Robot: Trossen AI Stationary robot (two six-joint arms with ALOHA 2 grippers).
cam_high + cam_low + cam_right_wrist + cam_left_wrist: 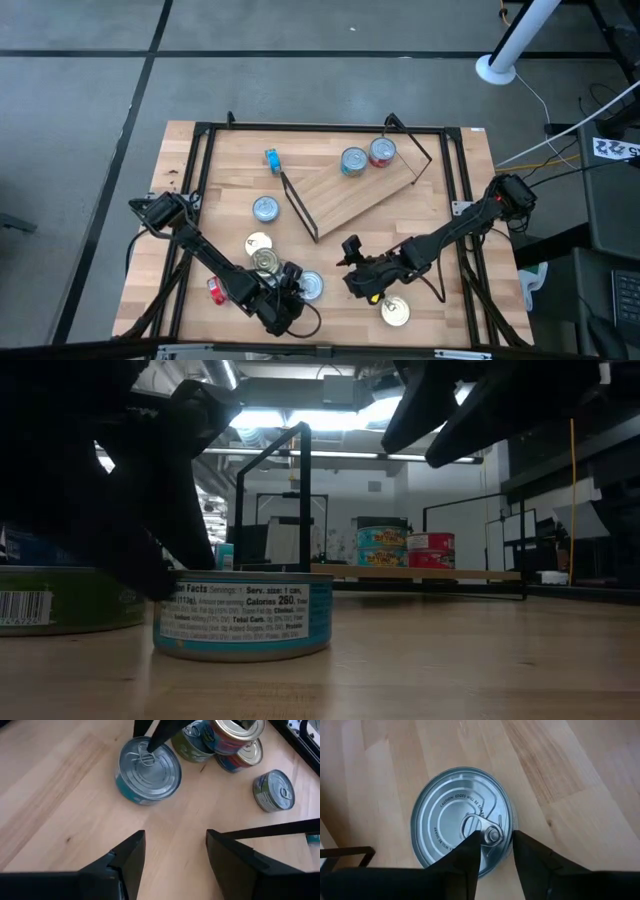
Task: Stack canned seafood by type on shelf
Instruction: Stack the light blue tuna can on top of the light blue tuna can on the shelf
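Left gripper sat about a quarter spread over the tin, pinching nothing yet. Slick, rigid metal; better gripped across its rim. Right gripper hung spread.

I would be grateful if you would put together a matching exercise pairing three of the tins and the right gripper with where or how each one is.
Things:
A. red-sided round tin with a silver lid
B. teal-sided round tin with a silver pull-ring lid
C. round tin with a gold lid
D. right gripper

Places or states:
1. open, holding nothing
2. standing on the light-wood shelf board
3. directly under the left gripper
4. on the wooden tabletop, close to the right arm

Pairs: A-2, B-3, C-4, D-1
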